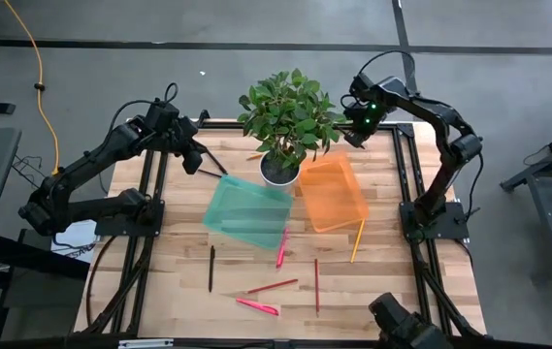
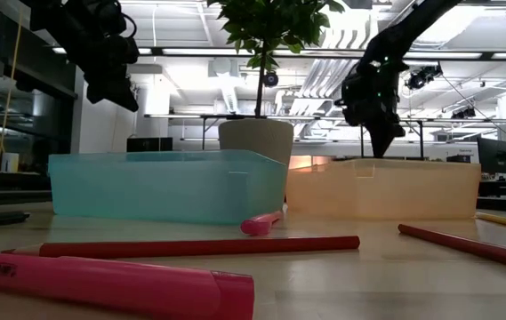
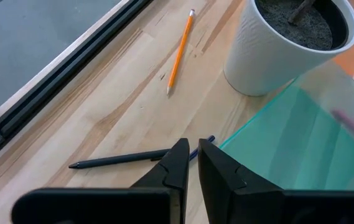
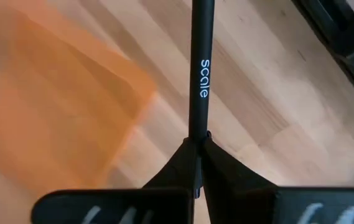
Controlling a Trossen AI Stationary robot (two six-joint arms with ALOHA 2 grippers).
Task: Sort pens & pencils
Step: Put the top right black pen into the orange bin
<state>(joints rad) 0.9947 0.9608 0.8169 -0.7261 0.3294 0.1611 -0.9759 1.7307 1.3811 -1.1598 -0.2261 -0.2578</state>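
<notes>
Pens and pencils lie scattered before the teal bin (image 1: 248, 213) and orange bin (image 1: 332, 194), right gripper (image 4: 197, 144) clamped on a black pen (image 4: 201, 62) above orange's far corner, left gripper (image 3: 191, 149) near-closed, empty; next, carry it over teal, I'd guess.

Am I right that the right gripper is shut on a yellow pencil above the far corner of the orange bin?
Not quite: the right wrist view shows the right gripper shut on a black pen printed with white lettering, not a yellow pencil. It is indeed near the far corner of the orange bin.
</notes>
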